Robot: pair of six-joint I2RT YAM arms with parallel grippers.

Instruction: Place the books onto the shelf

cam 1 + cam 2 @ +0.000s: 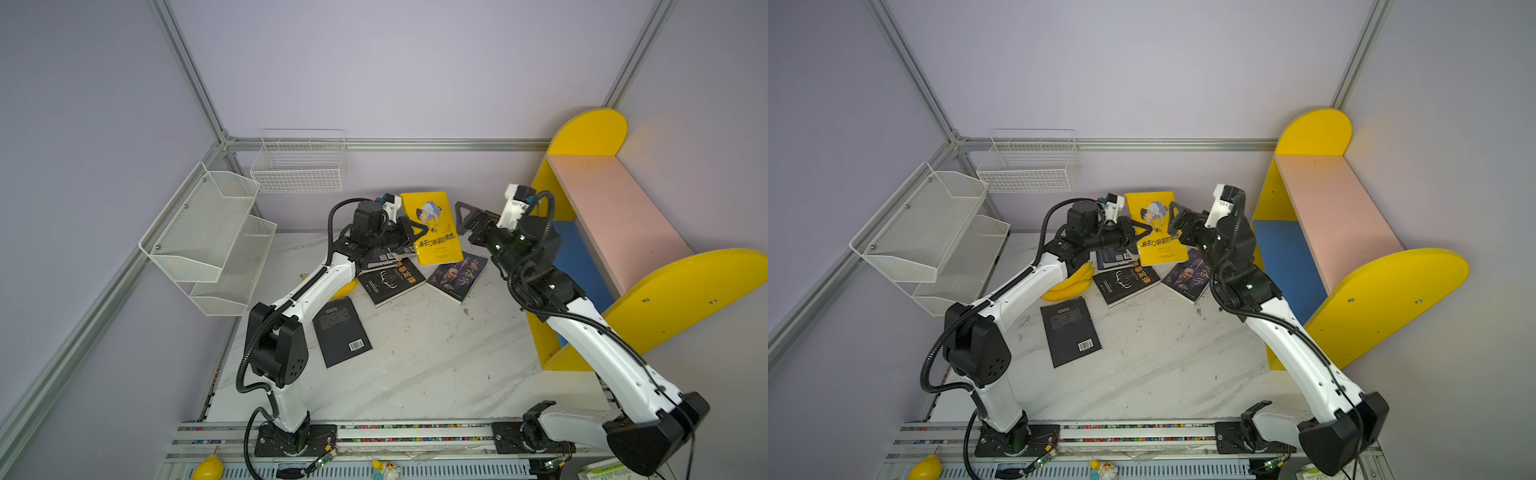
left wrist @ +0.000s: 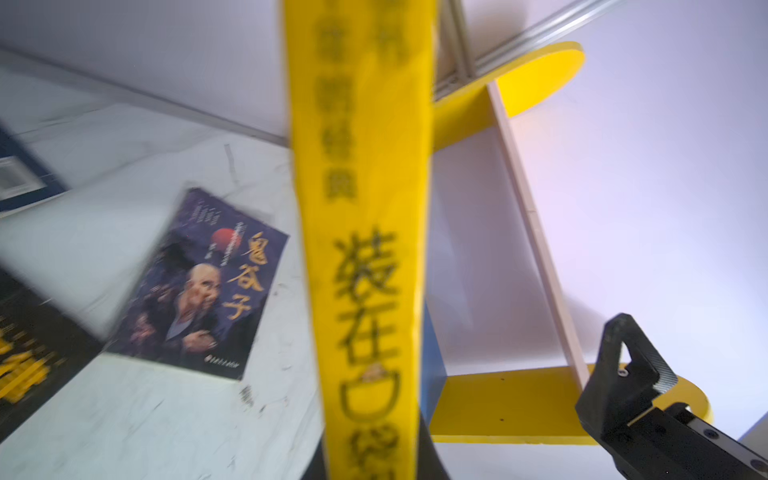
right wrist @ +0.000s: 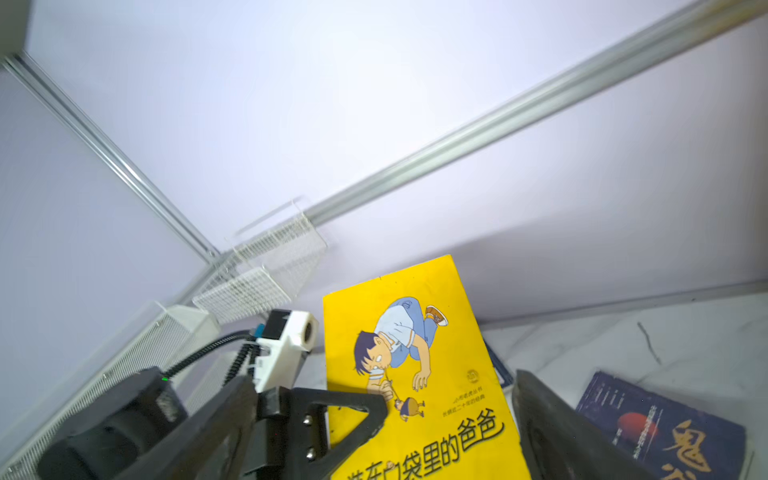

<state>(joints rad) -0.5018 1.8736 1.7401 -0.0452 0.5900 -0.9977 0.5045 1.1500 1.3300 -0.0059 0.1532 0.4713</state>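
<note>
- The books are all off the shelf (image 1: 685,291), which is standing along the right edge of the worktop (image 1: 436,365). In both top views its pink upper board (image 1: 615,216) and blue lower board (image 1: 582,257) are showing bare wherever they can be seen, so by my reading nothing is shelved yet.
- The yellow book (image 1: 436,228) is standing upright in the air over the middle of the worktop's far edge. The left hand (image 1: 411,230) is clenching it by the spine side.
- The right hand (image 1: 467,224) is hanging released, its fingers spread wide, just beside the book's opposite edge. I judge a handover toward the shelf is being set up.
- Three more are lying flat on the far half of the worktop:
  - the orange-titled book (image 1: 390,280);
  - the portrait book (image 1: 457,276);
  - the barcode book (image 1: 340,332), face down and nearer the middle.
- Every book is therefore waiting to be shelved, the yellow one included.
- The left arm is covering most of the navy books (image 1: 1115,257), so I cannot count them. It is also hiding part of the bananas (image 1: 1069,284).
- The right arm is blocking part of the blue lower board.
- The left wrist view is blurring the yellow spine and its lettering. In the right wrist view I cannot tell whether the right hand's fingers are touching the cover.
</note>
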